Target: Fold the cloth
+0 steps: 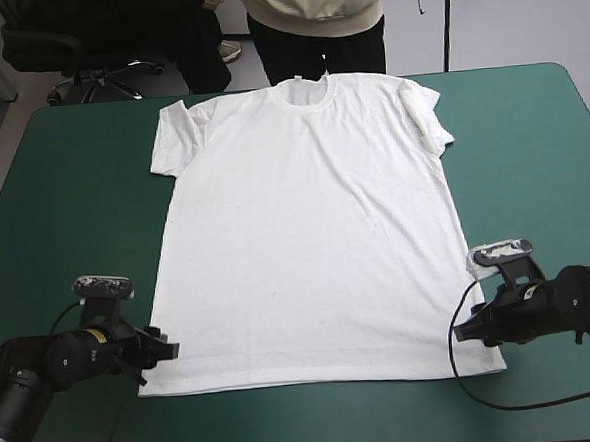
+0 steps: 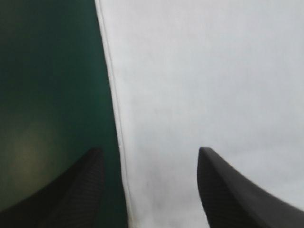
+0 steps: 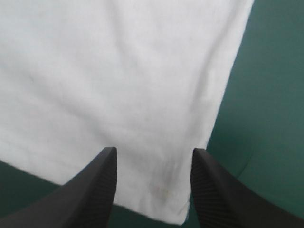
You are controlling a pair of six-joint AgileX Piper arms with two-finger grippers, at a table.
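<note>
**Two open grippers at the hem corners of a flat white T-shirt**

High view: The T-shirt (image 1: pixel 301 241) lies spread flat, front up, on the teal-green cover (image 1: pixel 63 195). It is soft white cloth with faint creases. Its long axis runs away from the grippers: the hem is nearest them, and the collar and short sleeves are at the far end. Both arms lie low over the table, reaching inward toward each other. The left gripper (image 1: pixel 168 351) points at the hem's left corner and the right gripper (image 1: pixel 462 333) at the hem's right corner.

Left wrist view: The left gripper (image 2: pixel 149 151) has its two black fingers standing well apart, holding nothing. The T-shirt's side edge (image 2: pixel 111 95), a stitched seam line, runs straight ahead between them. One finger is over the bare cover (image 2: pixel 47 71) and the other over the white cloth (image 2: pixel 204 71).

Right wrist view: The right gripper (image 3: pixel 153 149) is also spread open and grasps nothing. The hem corner (image 3: pixel 178 218) lies between its ribbed black fingers. The smooth, lightly rumpled cloth (image 3: pixel 118 71) stretches ahead, with the cover (image 3: pixel 266 95) showing beside it.
</note>
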